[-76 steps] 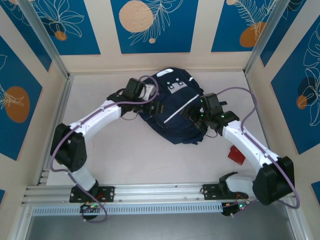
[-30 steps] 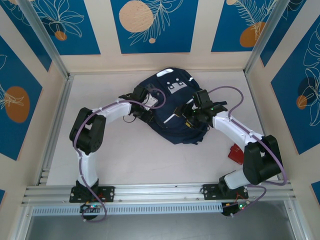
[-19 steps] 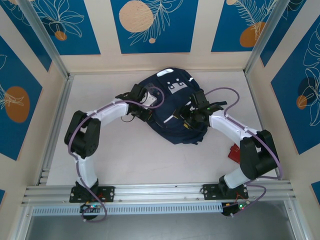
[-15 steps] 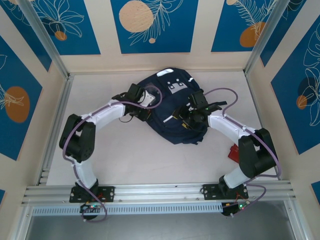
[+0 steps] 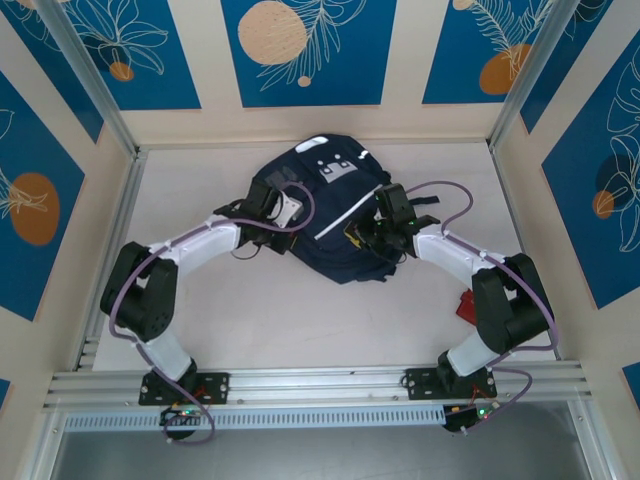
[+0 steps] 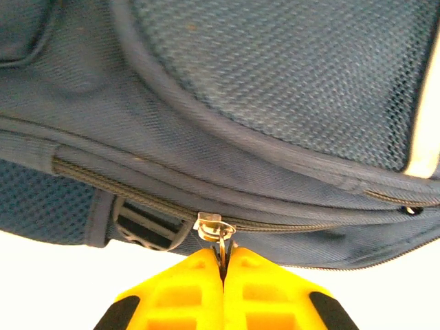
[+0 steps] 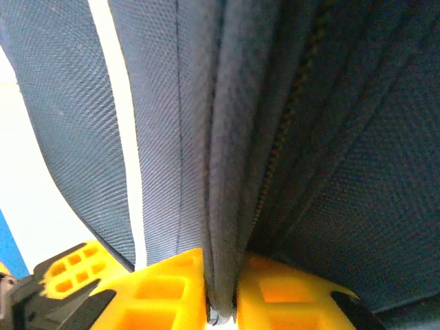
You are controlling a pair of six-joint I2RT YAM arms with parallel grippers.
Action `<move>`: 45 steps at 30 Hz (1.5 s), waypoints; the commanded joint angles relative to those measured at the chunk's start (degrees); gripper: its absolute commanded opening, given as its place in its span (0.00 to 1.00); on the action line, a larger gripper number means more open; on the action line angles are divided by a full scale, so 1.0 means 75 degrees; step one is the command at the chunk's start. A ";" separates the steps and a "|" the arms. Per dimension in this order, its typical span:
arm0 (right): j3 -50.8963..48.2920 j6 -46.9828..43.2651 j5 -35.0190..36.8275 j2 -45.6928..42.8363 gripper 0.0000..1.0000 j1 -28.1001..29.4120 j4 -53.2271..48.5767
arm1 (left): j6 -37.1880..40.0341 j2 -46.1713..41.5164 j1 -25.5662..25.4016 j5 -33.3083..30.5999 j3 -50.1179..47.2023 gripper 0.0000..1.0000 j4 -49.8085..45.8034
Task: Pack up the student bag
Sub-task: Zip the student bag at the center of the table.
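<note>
The student bag (image 5: 325, 205), dark navy with white stripes and a grey patch, lies flat at the table's back middle. My left gripper (image 5: 287, 222) is at its left edge. In the left wrist view it (image 6: 224, 253) is shut on the small metal zipper pull (image 6: 215, 227) of a closed zipper. My right gripper (image 5: 366, 233) is at the bag's right side. The right wrist view shows it (image 7: 221, 302) shut on a fold of the bag's fabric (image 7: 227, 172) beside a zipper line.
A small red object (image 5: 472, 306) lies on the table near the right arm's elbow. Aluminium frame posts and patterned walls close in the table on three sides. Open tabletop stretches in front of the bag and to its left.
My right gripper has closed on the bag's fabric. The bag has shifted a little left and toward the back, with both grippers moving along with it.
</note>
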 commanded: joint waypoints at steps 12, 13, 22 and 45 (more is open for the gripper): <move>0.0073 0.0372 -0.0567 0.0192 0.14 0.0261 0.1668 | -0.1707 -0.0615 -0.1512 0.0771 -0.0928 0.00 0.1905; 0.0054 0.0375 -0.0576 0.0216 0.15 0.0281 0.1685 | -0.1892 -0.0597 -0.1584 0.0807 -0.0947 0.00 0.2115; -0.0255 -0.0401 0.0083 -0.0720 0.40 0.0098 0.0223 | -0.2694 -0.0913 -0.1301 0.1294 -0.1155 0.37 0.2140; 0.1943 -0.2866 0.4724 0.0498 0.54 0.3440 -0.3758 | -0.4680 -0.3337 0.0765 -0.1426 -0.1810 0.94 -0.0561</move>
